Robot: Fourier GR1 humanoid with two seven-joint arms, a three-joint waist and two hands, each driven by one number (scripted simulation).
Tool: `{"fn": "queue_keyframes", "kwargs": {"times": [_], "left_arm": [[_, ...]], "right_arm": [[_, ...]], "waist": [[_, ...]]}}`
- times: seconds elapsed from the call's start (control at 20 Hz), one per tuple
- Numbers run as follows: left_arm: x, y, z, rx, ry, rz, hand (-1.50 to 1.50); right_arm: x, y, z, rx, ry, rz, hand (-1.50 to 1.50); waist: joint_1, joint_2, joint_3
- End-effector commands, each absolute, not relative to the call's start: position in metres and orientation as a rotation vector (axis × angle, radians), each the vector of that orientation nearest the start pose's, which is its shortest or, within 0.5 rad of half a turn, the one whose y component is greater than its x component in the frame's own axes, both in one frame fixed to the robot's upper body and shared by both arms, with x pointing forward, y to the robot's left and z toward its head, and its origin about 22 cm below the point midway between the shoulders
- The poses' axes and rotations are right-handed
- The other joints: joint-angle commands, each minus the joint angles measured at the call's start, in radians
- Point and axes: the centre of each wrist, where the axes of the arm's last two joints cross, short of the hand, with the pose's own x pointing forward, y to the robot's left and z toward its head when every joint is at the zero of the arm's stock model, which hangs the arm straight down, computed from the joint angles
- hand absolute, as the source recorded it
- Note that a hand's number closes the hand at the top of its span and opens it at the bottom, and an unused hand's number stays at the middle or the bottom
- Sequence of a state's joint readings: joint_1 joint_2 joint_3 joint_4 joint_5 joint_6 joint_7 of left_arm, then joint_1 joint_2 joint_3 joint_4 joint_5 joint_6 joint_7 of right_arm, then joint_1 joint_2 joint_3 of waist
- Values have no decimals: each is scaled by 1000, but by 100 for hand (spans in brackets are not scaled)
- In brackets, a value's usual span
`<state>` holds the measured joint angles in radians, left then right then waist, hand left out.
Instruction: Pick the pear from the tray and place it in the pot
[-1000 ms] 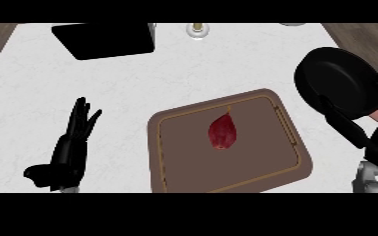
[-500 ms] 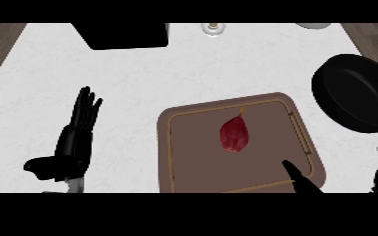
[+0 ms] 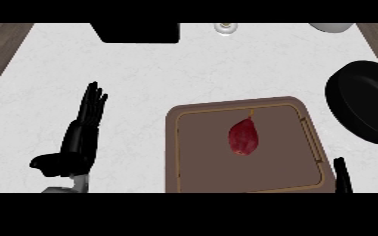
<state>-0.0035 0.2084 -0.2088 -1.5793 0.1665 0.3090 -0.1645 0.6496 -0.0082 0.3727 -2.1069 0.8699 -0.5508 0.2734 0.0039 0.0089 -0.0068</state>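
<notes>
Pear untouched, mid-tray; pot just right of tray.
L hand rests left of tray, fingers straight. R hand barely shows at tray's right edge, fingers can't tell. Risk: pear is rounded, could roll if nudged off-centre.

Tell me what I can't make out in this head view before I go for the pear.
- Right hand: only a fingertip shows at the lower edge beside the tray; open or shut cannot be told.
- Pot: cut off by the right edge, so its far rim and any handle stay unseen.
- Pear: its underside is hidden.
- Dark object, small item and pale object at the top edge: cut off, not identifiable.
</notes>
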Motion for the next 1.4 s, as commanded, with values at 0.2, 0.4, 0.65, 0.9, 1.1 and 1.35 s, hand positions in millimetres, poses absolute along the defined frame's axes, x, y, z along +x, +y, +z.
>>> {"fn": "queue_keyframes", "kwargs": {"times": [0.2,0.4,0.65,0.9,1.1,1.35], "left_arm": [[240,222,8,83,-1693,34,0],[232,224,-7,116,-1699,29,0],[232,220,-5,111,-1701,32,0],[263,230,21,107,-1697,26,0],[246,221,3,99,-1691,43,0],[251,224,11,112,-1701,42,0]], "right_arm": [[130,-150,86,-919,-1239,146,-150],[154,-136,74,-911,-1097,224,-150],[160,-117,64,-854,-1050,242,-150],[195,-126,49,-828,-1063,234,-150],[196,-113,49,-847,-1077,236,-150],[212,-115,27,-852,-1049,246,-150]], "waist": [[6,-5,5],[6,-6,6],[-3,-9,7],[-4,-8,7],[-3,-9,7],[-3,-9,7]]}}
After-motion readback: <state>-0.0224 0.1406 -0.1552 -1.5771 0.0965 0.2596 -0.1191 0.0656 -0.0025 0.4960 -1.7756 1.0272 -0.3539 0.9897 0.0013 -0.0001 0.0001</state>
